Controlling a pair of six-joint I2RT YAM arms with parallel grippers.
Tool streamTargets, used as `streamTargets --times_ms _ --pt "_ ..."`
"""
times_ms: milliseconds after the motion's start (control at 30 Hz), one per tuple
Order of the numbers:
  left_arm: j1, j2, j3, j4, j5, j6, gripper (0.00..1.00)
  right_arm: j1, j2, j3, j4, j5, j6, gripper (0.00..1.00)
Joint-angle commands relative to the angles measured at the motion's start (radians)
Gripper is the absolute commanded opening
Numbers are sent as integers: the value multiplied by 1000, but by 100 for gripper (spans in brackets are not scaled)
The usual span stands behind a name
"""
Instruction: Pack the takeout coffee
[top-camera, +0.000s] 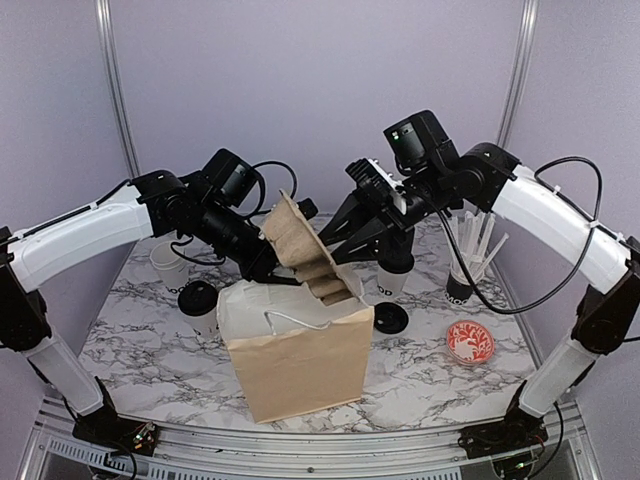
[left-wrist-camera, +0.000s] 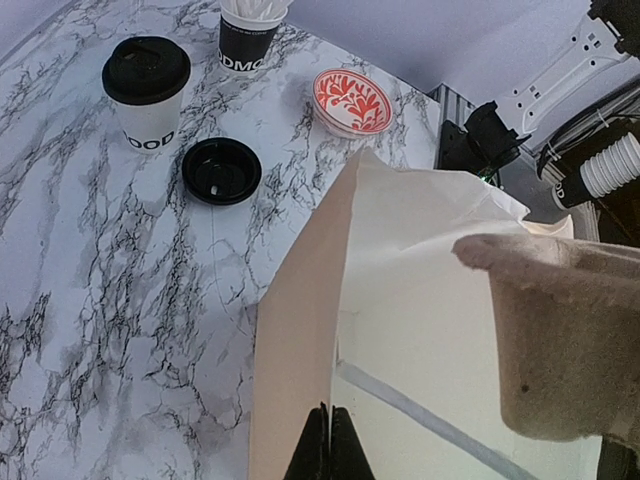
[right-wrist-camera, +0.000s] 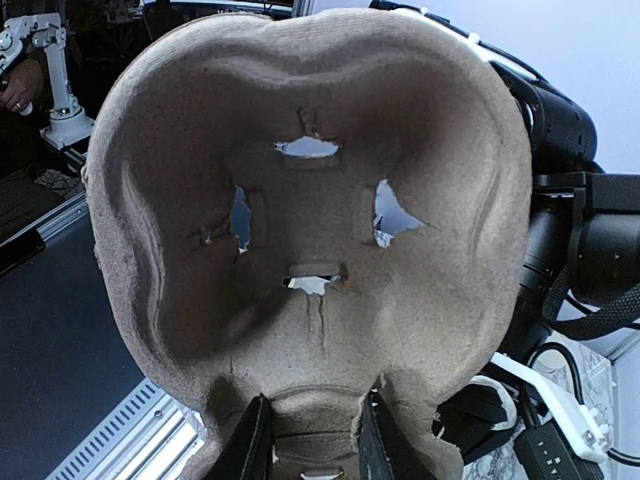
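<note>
One lidded cup (left-wrist-camera: 146, 95), standing well beyond left hand (left-wrist-camera: 330, 428)

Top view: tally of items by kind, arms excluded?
White cups: 3 (2 lidded, 1 open)
Loose black lid: 1
Dark cup of sticks: 1
Red-patterned bowl: 1
Paper bag: 1
Cardboard cup carrier: 1
Total: 8

In the left wrist view, black letters low on the white lidded cup (left-wrist-camera: 146, 95) read "OOD", and the start of the word was turned out of sight. White letters on the dark cup (left-wrist-camera: 247, 45) read "DMO", cut off at both ends by the cup's curve. In the top view, the lidless cup (top-camera: 168, 266) at the left showed "OOD" near its base, and letters could also be read on the dark cup and the lidded cup behind the bag.
</note>
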Motion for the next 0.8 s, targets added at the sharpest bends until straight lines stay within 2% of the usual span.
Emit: streamTargets --times_ms 0,267,600,667,767 --pt "-9 20 28 25 26 -11 0 12 21 -23 52 -45 38 16" --pt "-16 20 24 42 15 -44 0 26 41 -36 108 -15 89 16" --pt "-15 3 11 40 -33 -112 7 34 -34 -221 208 128 155 16" --pt "-12 -6 9 40 -52 -126 11 35 -46 -236 202 163 159 16" --pt "-1 -22 10 41 -104 -159 23 43 -54 -253 186 207 162 16"
